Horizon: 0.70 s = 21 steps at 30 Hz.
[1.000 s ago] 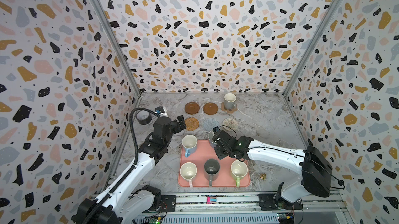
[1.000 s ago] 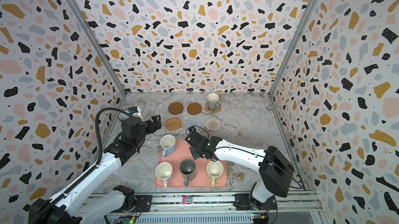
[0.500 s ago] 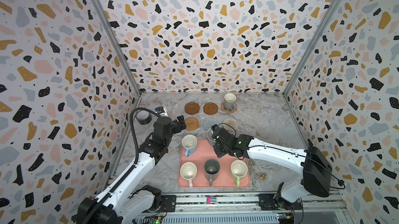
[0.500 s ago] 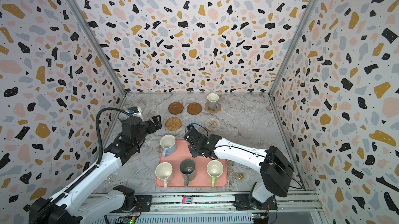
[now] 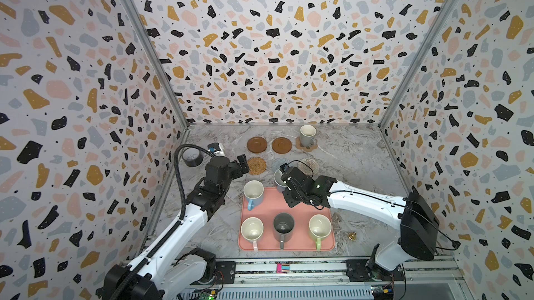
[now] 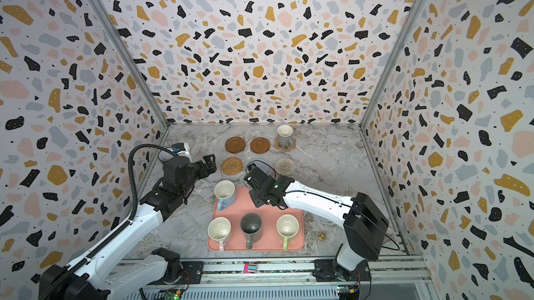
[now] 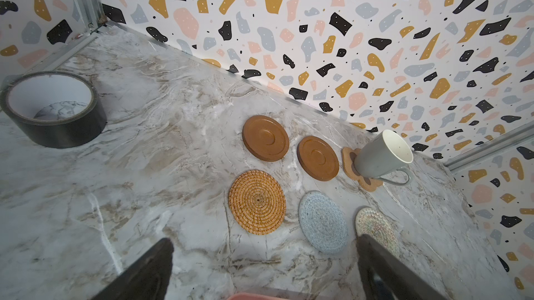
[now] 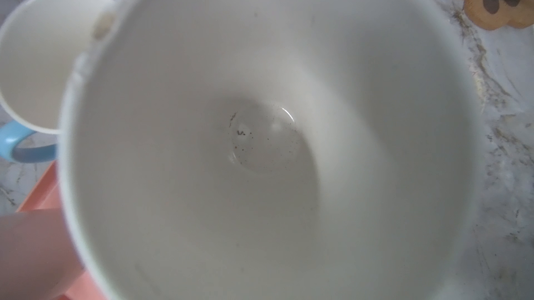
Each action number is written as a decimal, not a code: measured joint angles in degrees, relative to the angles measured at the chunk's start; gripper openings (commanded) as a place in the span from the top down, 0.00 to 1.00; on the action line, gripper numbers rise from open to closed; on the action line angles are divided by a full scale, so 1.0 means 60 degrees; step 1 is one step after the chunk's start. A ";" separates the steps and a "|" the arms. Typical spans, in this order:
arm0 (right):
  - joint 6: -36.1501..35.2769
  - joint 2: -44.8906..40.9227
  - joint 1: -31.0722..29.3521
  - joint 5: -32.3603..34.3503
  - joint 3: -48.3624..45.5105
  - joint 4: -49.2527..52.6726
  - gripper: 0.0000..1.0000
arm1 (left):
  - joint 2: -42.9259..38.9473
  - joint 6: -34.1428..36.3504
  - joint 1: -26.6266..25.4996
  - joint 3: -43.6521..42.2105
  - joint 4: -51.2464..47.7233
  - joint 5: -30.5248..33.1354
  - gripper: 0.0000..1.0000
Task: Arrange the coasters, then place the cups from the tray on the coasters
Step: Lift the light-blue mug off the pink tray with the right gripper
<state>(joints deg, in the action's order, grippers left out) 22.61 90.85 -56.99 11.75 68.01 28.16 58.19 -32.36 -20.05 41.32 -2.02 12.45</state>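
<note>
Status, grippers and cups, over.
Left gripper open, empty. Right gripper shut on pale ceramic mug at edge of salmon-pink rectangular tray. Pale blue round coaster bare.

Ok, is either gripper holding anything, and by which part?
The right gripper is shut on a pale mug at the far edge of the tray; the exact hold point is hidden. The left gripper is open and empty.

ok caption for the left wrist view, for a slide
Six coasters in two rows on the marble table, a grey mug on the paw-shaped coaster, tape roll apart.
</note>
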 measured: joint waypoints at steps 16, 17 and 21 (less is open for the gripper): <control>-0.0539 0.0211 0.0546 -0.0168 0.0484 -0.0142 0.92 | -0.0109 0.0000 0.0000 0.0000 -0.0004 0.0000 0.01; -0.0568 0.0248 0.0572 -0.0171 0.0528 -0.0146 0.92 | -0.0109 0.0000 0.0000 0.0000 0.0000 0.0000 0.01; -0.0645 0.0306 0.0674 -0.0197 0.0608 -0.0189 0.92 | -0.0109 0.0000 0.0000 0.0000 0.0000 0.0000 0.00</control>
<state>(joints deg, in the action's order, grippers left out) 18.74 92.68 -52.95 10.57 71.66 27.03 57.54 -32.36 -20.05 41.32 -2.02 12.45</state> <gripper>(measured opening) 0.178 0.995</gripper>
